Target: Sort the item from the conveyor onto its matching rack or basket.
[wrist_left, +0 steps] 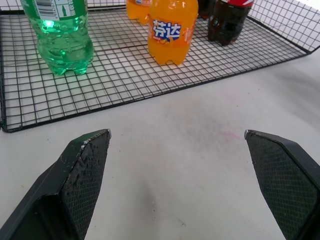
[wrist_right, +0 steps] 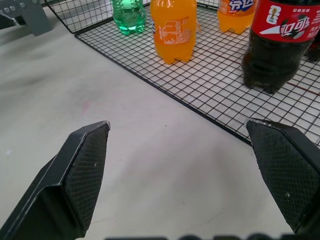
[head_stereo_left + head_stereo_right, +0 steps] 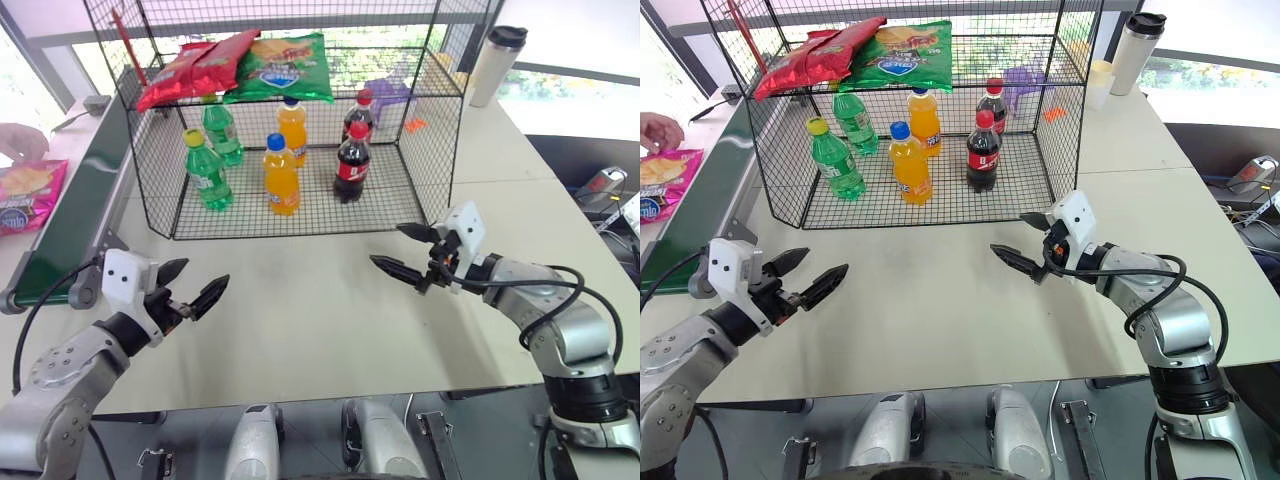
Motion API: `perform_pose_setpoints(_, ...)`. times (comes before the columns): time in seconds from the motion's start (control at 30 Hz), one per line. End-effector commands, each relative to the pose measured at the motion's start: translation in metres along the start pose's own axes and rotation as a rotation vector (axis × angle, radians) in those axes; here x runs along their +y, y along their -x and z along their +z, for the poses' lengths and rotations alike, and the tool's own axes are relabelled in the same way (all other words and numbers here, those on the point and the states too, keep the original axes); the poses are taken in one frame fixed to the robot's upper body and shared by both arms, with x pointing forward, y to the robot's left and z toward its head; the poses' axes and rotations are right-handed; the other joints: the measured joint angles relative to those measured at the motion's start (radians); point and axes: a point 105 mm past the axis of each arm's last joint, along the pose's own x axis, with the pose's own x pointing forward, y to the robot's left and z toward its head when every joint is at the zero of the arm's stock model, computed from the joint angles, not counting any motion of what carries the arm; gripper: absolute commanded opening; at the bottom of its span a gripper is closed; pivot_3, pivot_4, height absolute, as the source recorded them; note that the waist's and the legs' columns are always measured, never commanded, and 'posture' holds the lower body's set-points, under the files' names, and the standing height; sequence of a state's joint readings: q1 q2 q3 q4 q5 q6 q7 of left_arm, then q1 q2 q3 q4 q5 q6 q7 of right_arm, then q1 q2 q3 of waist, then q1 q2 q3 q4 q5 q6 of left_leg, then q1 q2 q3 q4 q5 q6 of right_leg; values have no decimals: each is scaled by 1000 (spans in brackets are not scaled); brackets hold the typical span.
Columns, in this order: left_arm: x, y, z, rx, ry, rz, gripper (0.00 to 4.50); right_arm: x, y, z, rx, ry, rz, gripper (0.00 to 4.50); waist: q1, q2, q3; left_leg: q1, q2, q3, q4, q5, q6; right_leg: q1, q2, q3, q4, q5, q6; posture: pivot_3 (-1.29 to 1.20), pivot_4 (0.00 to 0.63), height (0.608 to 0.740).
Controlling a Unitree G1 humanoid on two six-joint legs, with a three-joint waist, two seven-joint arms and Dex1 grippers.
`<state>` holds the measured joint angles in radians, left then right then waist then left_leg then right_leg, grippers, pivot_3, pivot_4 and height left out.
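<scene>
Pink chip bag [image 3: 28, 195] x1, bottles [image 3: 281, 175] x6.

The magenta-pink chip bag [image 3: 28, 195] lies at the left edge of the head view, which cuts off its left part. A person's hand [image 3: 22, 142] just above it is also cut by that edge, the arm out of frame. The cage rack [image 3: 300, 130] runs past the top edge, so its upper wires are not seen whole. On its upper shelf, the red chip bags [image 3: 195, 65] overlap and partly cover one another; how many there are cannot be told. A purple thing [image 3: 388, 95] behind the rack's wires is too indistinct to name. The conveyor's [image 3: 85, 195] far end is in view by the rack's left side.
</scene>
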<state>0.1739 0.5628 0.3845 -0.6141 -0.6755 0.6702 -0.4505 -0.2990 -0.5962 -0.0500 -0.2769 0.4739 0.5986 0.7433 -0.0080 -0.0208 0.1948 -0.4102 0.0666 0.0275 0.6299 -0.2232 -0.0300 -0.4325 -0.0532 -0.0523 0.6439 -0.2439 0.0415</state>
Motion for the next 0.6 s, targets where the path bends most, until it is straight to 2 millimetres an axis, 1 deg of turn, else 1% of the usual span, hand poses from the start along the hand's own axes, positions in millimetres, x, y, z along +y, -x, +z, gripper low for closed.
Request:
perform_pose_setpoints(0.03, -7, 0, 10, -33, -56, -22, 4443, -1, -1, 12, -42, 39, 0, 4500, 0, 0, 0, 0, 0, 0, 0, 0, 0, 0, 0, 0, 0, 0, 0, 0, 150, 740)
perform_pose_setpoints(0.33, -6, -1, 13, -57, -33, -17, 4443, -1, -2, 10, -36, 48, 1, 4500, 0, 0, 0, 0, 0, 0, 0, 0, 0, 0, 0, 0, 0, 0, 0, 0, 150, 740)
perform_pose_setpoints(0.47, -7, -2, 14, -61, -31, -19, 4443, -5, -5, 9, -28, 58, -27, 4500, 0, 0, 0, 0, 0, 0, 0, 0, 0, 0, 0, 0, 0, 0, 0, 0, 150, 740)
perform_pose_setpoints(0.6, -7, -2, 14, -65, -33, -13, 4443, -3, -6, 6, -21, 44, -1, 4500, 0, 0, 0, 0, 0, 0, 0, 0, 0, 0, 0, 0, 0, 0, 0, 0, 150, 740)
